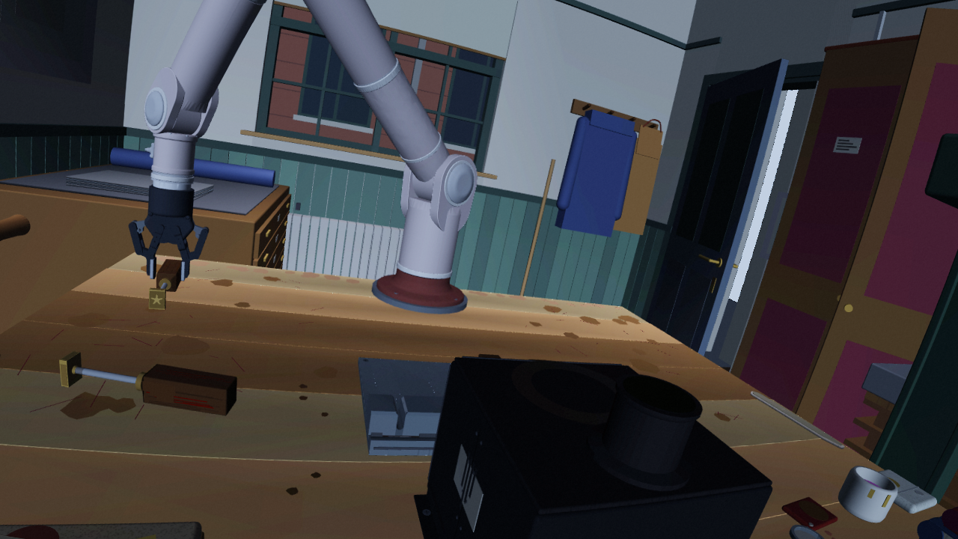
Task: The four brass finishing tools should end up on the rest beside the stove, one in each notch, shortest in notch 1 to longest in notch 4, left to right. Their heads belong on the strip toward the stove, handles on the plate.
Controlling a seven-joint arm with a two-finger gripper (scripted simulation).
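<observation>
A short brass finishing tool (165, 282) with a dark wooden handle and a star-stamped head lies at the far left of the bench, head toward the camera. A longer tool (155, 385) with a steel shank, square brass head and red-marked handle lies nearer on the left. The grey metal rest (400, 407) sits mid-bench, partly hidden behind the black stove (581, 450); something pale lies in it, but I cannot tell what. My gripper (168, 267) hangs straight down over the short tool's handle, its fingertips level with the handle. It is open and holds nothing.
The black stove with its round flue collar fills the near middle of the bench. The arm's red base (420, 293) stands at the far edge. A white cup (868, 494), a red card and a thin rod lie at the right end.
</observation>
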